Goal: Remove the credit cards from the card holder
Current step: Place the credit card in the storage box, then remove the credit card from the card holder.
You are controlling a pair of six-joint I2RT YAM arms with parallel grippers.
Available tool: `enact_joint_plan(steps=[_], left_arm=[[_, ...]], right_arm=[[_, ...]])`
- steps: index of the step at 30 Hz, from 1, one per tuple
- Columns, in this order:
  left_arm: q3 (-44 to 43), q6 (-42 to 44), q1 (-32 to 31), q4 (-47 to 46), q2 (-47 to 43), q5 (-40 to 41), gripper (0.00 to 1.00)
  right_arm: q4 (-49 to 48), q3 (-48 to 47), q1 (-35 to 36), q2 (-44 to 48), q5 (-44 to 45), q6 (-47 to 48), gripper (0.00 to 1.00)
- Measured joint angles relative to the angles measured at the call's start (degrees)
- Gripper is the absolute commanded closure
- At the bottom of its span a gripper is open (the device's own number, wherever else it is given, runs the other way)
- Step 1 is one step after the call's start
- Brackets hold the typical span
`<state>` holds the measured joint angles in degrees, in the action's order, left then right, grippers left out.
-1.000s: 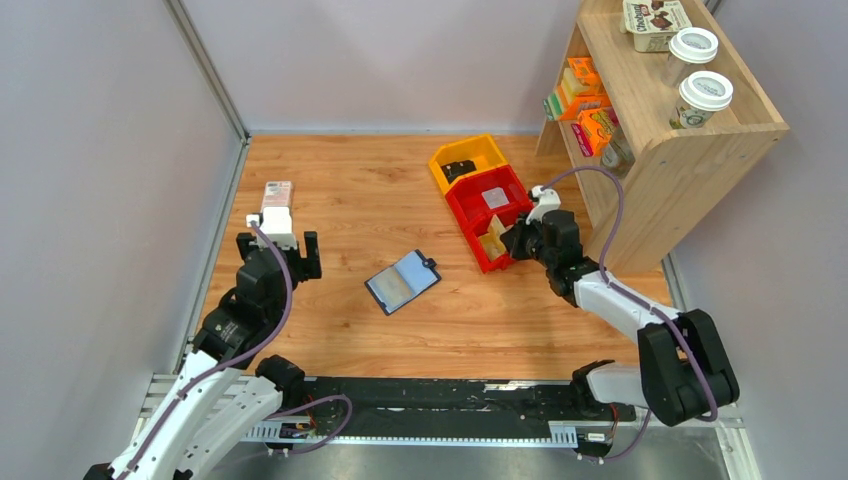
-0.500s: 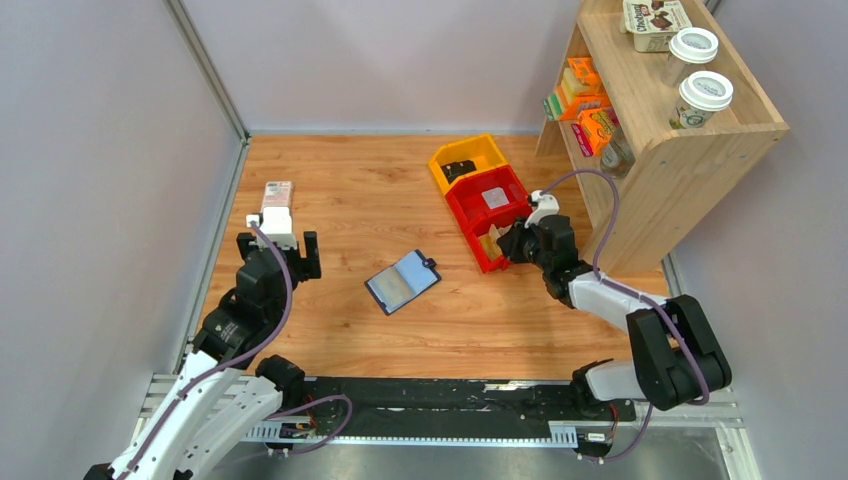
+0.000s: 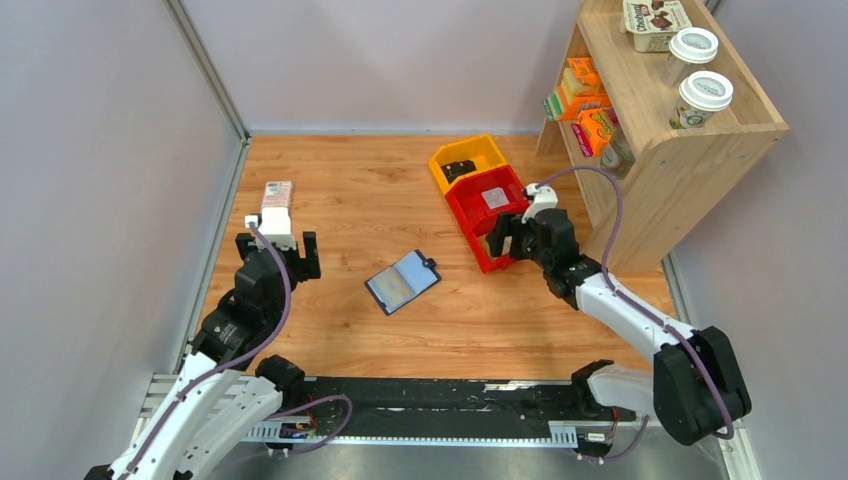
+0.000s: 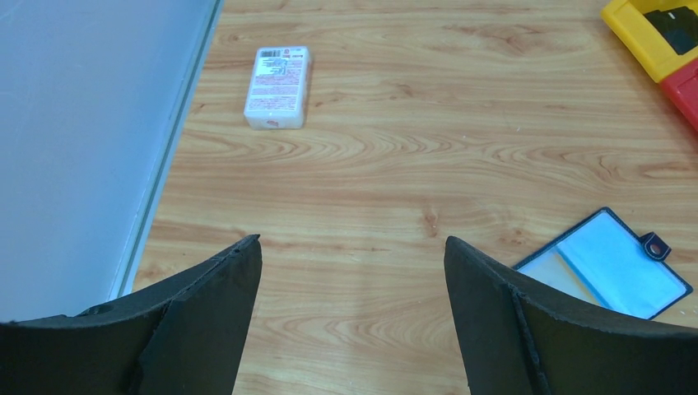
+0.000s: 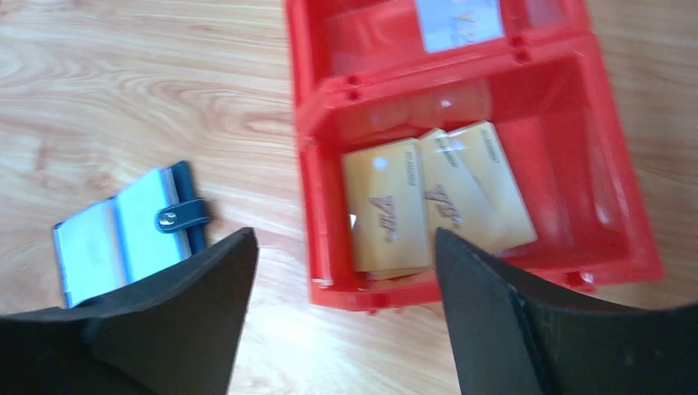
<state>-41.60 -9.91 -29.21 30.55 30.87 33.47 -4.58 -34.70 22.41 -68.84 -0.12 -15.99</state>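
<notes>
Both hands stand spread and hold nothing. The left hand (image 4: 352,271) hangs over the bare desk (image 4: 428,132) at the left, and the right hand (image 5: 344,247) hangs above the near end of a red bin (image 5: 317,214). Between them the card holder (image 3: 402,282) lies open on the desk, pale pockets up. Gold-coloured credit cards (image 5: 432,202) lie overlapping in the bin's near compartment, with a pale card (image 5: 457,18) in the far one. Beyond sit a yellow bin (image 3: 480,148) and, far left, a pink-white box (image 4: 278,76).

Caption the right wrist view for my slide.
Open right hand over flat gold credit cards in red plastic bin; open navy card holder alongside.
</notes>
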Motion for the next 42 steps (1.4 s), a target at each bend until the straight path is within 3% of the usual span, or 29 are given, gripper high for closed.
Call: enact_joint_plan(steps=[4,9,15,26,33,42], left_arm=[[0.0,0.0,0.0,-0.02,0.17,-0.02,0.12],[0.0,-0.02,0.0,-0.02,0.33,-0.13,0.12],[0.0,-0.04,0.0,0.02,0.33,0.07,0.12],[0.0,-0.04,0.0,0.04,0.09,0.2,0.12],[0.0,-0.04,0.0,0.04,0.09,0.02,0.12],[-0.02,-1.79,0.0,0.55,2.73,-4.13,0.12]], right_arm=[[4.96,-5.6,6.6,0.22,1.16,0.83,0.0],[6.82,-10.93,17.53,-3.74,2.99,1.66,0.0],[8.74,-18.1,28.13,-17.05,3.21,2.56,0.01],[13.27,-30.97,35.28,-36.85,2.14,4.13,0.19],[14.4,-32.13,35.65,-39.95,2.91,4.55,0.31],[12.2,-30.6,35.65,-39.5,2.99,2.95,0.61]])
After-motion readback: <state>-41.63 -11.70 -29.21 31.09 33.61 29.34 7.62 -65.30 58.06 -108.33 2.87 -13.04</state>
